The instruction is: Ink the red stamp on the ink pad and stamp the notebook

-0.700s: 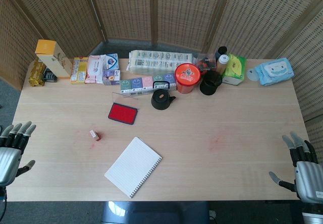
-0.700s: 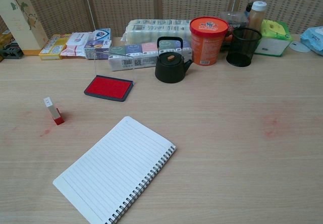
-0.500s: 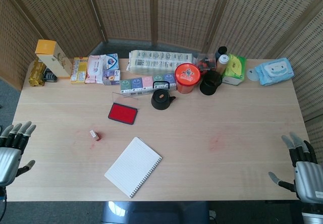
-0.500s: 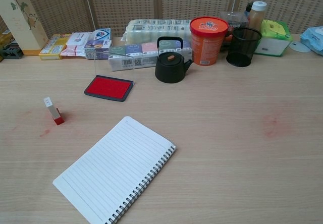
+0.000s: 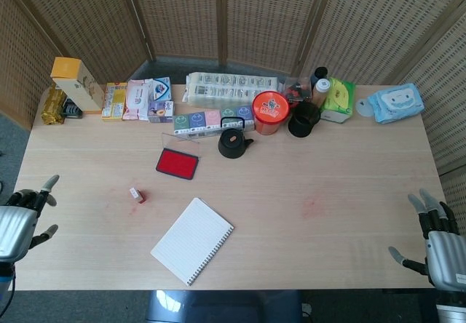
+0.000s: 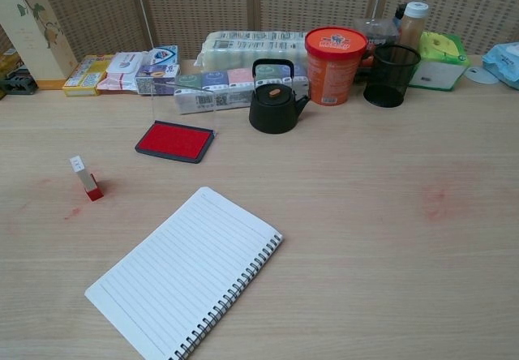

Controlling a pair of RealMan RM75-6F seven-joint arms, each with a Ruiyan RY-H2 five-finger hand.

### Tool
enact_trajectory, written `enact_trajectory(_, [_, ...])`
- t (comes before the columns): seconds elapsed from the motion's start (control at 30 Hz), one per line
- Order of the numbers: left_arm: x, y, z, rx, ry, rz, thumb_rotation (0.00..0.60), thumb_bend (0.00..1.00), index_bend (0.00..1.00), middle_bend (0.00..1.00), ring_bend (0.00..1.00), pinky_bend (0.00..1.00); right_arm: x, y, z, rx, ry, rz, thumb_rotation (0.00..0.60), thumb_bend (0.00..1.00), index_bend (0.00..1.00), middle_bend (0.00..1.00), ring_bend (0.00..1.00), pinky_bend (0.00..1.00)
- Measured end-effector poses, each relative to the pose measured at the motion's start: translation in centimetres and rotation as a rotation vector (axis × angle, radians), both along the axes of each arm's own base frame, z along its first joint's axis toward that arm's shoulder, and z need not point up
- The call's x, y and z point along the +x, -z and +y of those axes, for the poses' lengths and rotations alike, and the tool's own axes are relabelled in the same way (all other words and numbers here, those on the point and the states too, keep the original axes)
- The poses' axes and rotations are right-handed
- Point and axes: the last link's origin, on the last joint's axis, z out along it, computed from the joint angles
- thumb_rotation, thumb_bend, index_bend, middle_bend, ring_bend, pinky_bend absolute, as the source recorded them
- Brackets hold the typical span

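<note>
Your left hand (image 5: 20,217) and right hand (image 5: 440,243) (fingers spread, holding nothing) sit off the bench (image 5: 349,163) edges, far from the red stamp (image 5: 136,194).

Matt pale wood table (image 6: 349,238), lined paper notebook (image 6: 182,272), matt black kettle (image 6: 276,100).

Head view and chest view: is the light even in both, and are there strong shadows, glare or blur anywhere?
Head view: soft, even light, with only faint shadows beside the kettle and the red stamp; no glare on the table; small labels at the back are unreadable. Chest view: equally even and sharp; the notebook lines are crisp, and the ink pad shows no reflection.
</note>
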Motion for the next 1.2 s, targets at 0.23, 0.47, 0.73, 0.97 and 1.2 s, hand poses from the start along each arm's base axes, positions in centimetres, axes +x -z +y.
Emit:
enact_trajectory(0.23, [1.3, 1.5, 2.5, -0.051, 0.083, 0.073, 0.6, 0.02, 0.23, 1.0, 1.0, 1.0, 0.0, 0.3, -0.1, 0.013, 0.001, 0.004, 0.6, 0.03, 0.0, 0.0, 0.0, 0.0])
enact_trajectory(0.47, [2.2, 3.3, 5.6, -0.09, 0.131, 0.168, 0.6, 0.06, 0.34, 1.0, 1.0, 1.0, -0.2, 0.7, -0.4, 0.024, 0.016, 0.014, 0.6, 0.03, 0.0, 0.0, 0.0, 0.0])
enact_trajectory(0.73, [2.9, 6.4, 8.2, -0.14, 0.124, 0.284, 0.6, 0.1, 0.35, 1.0, 1.0, 1.0, -0.5, 1.2, -1.0, 0.036, 0.042, 0.025, 0.6, 0.03, 0.0, 0.0, 0.0, 0.0])
enact_trajectory(0.97, [3.2, 9.6, 10.1, -0.163, 0.128, 0.332, 0.6, 0.18, 0.37, 1.0, 1.0, 1.0, -0.7, 1.2, -1.2, 0.04, 0.049, 0.016, 0.6, 0.03, 0.0, 0.0, 0.0, 0.0])
enact_trajectory(1.2, [3.5, 12.3, 11.4, -0.181, 0.165, 0.353, 0.6, 0.2, 0.41, 1.0, 1.0, 1.0, -0.7, 1.0, -1.2, 0.038, 0.05, 0.01, 0.6, 0.03, 0.0, 0.0, 0.0, 0.0])
